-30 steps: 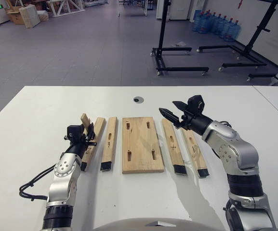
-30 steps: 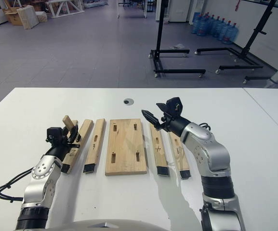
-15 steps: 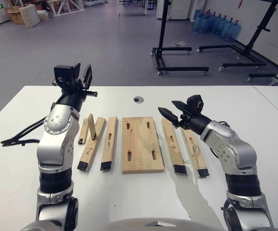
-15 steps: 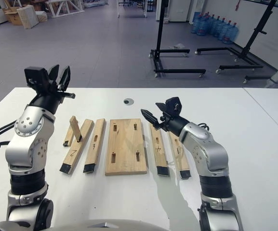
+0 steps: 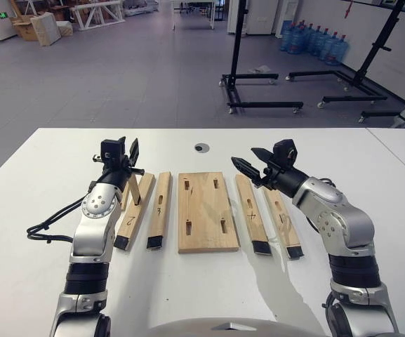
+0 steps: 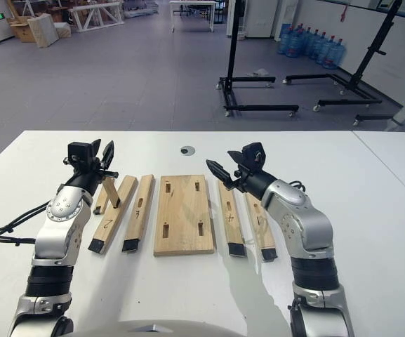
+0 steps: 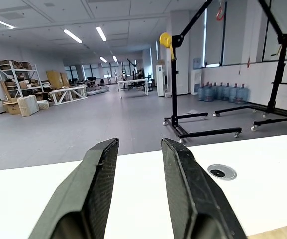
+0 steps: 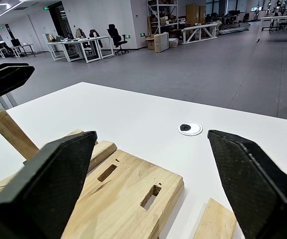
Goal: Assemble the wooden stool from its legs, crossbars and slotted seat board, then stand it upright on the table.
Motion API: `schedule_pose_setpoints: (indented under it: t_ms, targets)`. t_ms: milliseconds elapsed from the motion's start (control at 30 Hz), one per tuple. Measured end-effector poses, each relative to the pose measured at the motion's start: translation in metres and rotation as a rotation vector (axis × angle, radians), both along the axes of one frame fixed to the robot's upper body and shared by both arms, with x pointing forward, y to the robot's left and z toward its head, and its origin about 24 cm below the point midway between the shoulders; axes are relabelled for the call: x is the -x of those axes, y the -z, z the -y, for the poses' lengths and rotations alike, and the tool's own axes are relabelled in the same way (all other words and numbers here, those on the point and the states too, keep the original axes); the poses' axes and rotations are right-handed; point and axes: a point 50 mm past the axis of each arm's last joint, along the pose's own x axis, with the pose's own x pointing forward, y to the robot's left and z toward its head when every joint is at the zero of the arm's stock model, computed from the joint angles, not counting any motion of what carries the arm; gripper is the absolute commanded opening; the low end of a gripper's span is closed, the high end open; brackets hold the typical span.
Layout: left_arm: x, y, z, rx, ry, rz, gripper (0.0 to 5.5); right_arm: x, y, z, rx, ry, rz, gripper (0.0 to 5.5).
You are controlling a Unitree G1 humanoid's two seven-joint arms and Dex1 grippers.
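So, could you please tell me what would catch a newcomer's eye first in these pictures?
The pale rectangular wooden seat board with four slots lies flat at the middle of the white table, with two black-tipped wooden legs flat on each side. A short wooden crossbar stands tilted on the leftmost leg, close by the left gripper, whose fingers are spread. The right gripper hovers open over the far ends of the right-hand legs.

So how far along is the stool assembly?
Barely begun. Done: one crossbar stands tilted on the leftmost leg, apparently slotted. In hand: nothing; left hand and right hand are open above the parts. Left: remaining legs and seat board lie flat, unjoined.
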Motion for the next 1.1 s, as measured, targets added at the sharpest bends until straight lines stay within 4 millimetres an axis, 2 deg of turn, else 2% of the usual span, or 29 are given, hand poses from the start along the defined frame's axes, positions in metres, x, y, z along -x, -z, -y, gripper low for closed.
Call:
schedule_pose_setpoints:
  t_ms: [100, 133, 167, 233, 267, 333, 467, 533, 567, 600, 667, 733, 767, 833, 900, 1000, 1100]
  targets:
    - [-0.004, -0.014, -0.002, 0.042, -0.029, 0.003, 1.55, 0.0, -0.001, 0.001, -0.003, 0.007, 0.001, 4.11]
    - [-0.006, -0.028, -0.002, 0.068, -0.039, 0.025, 1.55, 0.0, -0.001, 0.002, -0.008, 0.011, 0.003, 4.11]
    - [-0.008, -0.068, 0.002, 0.092, -0.034, 0.146, 1.55, -0.001, -0.004, 0.001, -0.02, 0.01, 0.009, 4.11]
    - [-0.002, -0.117, 0.009, 0.117, -0.002, 0.287, 1.55, -0.002, -0.008, 0.002, -0.023, 0.02, 0.024, 4.11]
    - [0.003, -0.135, 0.01, 0.147, 0.014, 0.316, 1.55, -0.002, -0.008, 0.002, -0.025, 0.022, 0.027, 4.11]
    - [0.014, -0.158, 0.004, 0.218, 0.093, 0.307, 1.55, -0.001, -0.009, 0.004, -0.027, 0.029, 0.029, 4.11]
    - [0.04, -0.195, -0.029, 0.23, 0.331, 0.266, 1.55, 0.005, -0.005, 0.021, -0.024, 0.083, 0.017, 4.11]
    - [0.061, -0.21, -0.064, 0.236, 0.462, 0.237, 1.55, 0.011, -0.004, 0.039, 0.0, 0.14, 0.015, 4.11]
    - [0.081, -0.216, -0.086, 0.228, 0.494, 0.236, 1.55, 0.017, -0.005, 0.051, 0.015, 0.176, 0.019, 4.11]
    - [0.092, -0.212, -0.096, 0.214, 0.513, 0.218, 1.55, 0.019, -0.006, 0.059, 0.028, 0.203, 0.018, 4.11]
    - [0.105, -0.183, -0.107, 0.221, 0.545, 0.086, 1.55, 0.023, -0.008, 0.068, 0.039, 0.233, 0.026, 4.11]
    - [0.116, -0.131, -0.111, 0.268, 0.568, -0.165, 1.55, 0.026, -0.009, 0.07, 0.043, 0.242, 0.031, 4.11]
    - [0.12, -0.113, -0.11, 0.285, 0.562, -0.256, 1.55, 0.026, -0.009, 0.071, 0.044, 0.245, 0.031, 4.11]
    - [0.124, -0.05, -0.094, 0.311, 0.491, -0.559, 1.55, 0.028, -0.01, 0.07, 0.032, 0.239, 0.033, 4.11]
    - [0.119, -0.01, -0.072, 0.249, 0.393, -0.702, 1.74, 0.028, -0.007, 0.064, 0.032, 0.223, 0.019, 4.11]
    - [0.118, 0.016, -0.041, 0.145, 0.342, -0.77, 2.16, 0.027, -0.002, 0.05, 0.029, 0.178, -0.001, 4.11]
    - [0.117, 0.025, -0.031, 0.037, 0.267, -0.796, 2.62, 0.026, 0.0, 0.044, 0.017, 0.167, -0.008, 4.11]
